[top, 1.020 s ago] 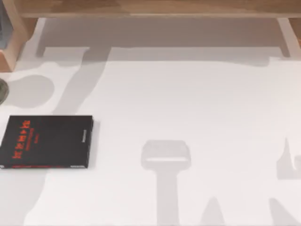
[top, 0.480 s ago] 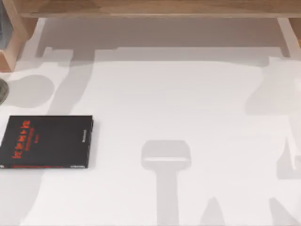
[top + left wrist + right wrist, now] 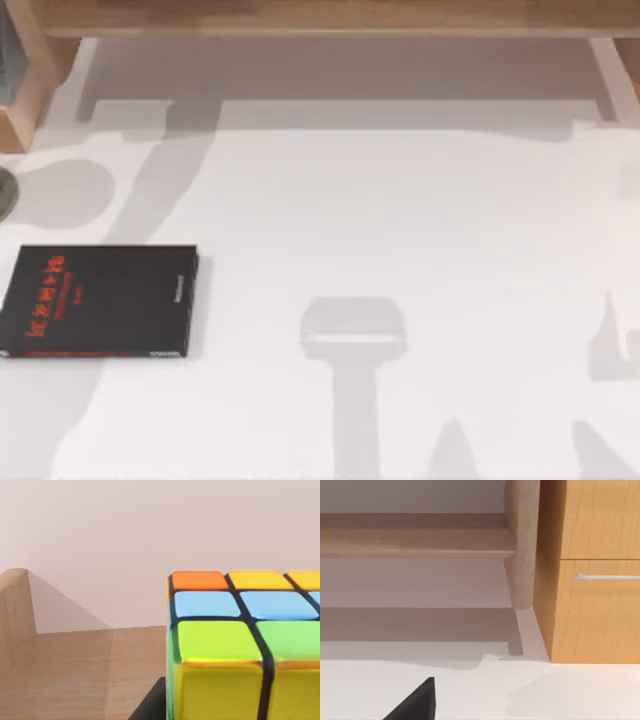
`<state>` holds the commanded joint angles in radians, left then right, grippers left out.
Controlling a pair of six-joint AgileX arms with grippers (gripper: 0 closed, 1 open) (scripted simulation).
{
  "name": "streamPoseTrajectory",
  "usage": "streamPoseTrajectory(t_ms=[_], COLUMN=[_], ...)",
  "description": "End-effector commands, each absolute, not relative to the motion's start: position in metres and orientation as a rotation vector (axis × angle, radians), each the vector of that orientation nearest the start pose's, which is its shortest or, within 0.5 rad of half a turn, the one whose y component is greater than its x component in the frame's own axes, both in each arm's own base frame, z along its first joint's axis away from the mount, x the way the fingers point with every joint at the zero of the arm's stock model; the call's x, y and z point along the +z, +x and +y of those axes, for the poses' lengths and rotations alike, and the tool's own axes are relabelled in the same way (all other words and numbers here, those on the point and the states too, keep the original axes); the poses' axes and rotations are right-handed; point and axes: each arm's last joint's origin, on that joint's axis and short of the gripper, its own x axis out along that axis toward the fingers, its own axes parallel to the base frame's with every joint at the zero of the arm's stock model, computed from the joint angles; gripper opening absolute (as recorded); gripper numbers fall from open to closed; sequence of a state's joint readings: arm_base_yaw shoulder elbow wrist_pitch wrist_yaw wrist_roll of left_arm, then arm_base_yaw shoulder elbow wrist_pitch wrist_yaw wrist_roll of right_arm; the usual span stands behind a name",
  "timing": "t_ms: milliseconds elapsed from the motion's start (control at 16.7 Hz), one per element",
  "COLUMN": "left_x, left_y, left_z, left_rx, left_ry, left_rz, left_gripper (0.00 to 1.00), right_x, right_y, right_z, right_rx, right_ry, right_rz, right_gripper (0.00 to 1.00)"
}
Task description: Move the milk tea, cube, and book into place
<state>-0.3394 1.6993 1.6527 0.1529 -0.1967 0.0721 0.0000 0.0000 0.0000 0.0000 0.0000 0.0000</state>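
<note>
Left gripper [image 3: 151, 704]: dark tip seen just beside cube [image 3: 240, 650]; grip state cannot be told. Cube seen close up, over wooden shelf [image 3: 65, 670] board, near its corner. Right gripper [image 3: 415, 702]: state cannot be told; held low over table [image 3: 400, 220], facing drawer cabinet [image 3: 595, 605]. Arm shadows shifted on table since a second ago; black book [image 3: 100, 300] left unmoved. Cube placement judged under way; milk tea not yet located.
</note>
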Motion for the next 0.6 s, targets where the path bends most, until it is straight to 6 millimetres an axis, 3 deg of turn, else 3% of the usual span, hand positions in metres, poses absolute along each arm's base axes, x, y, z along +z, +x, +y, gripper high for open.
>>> streamPoseTrajectory(t_ms=[180, 360, 600], left_x=[0.426, 0.406, 0.396], left_y=[0.417, 0.449, 0.458], left_z=[-0.119, -0.101, -0.098], left_rx=[-0.101, -0.036, -0.018], left_ry=[0.011, 0.003, -0.001], left_rz=[-0.119, -0.038, 0.002], left_gripper=[0.00, 0.00, 0.00], right_x=[0.160, 0.160, 0.160], right_y=[0.106, 0.106, 0.106], right_z=[-0.001, -0.001, -0.001], right_rx=[0.000, 0.000, 0.000], right_ry=[0.000, 0.000, 0.000], right_rz=[0.000, 0.000, 0.000], right_gripper=[1.00, 1.00, 1.00])
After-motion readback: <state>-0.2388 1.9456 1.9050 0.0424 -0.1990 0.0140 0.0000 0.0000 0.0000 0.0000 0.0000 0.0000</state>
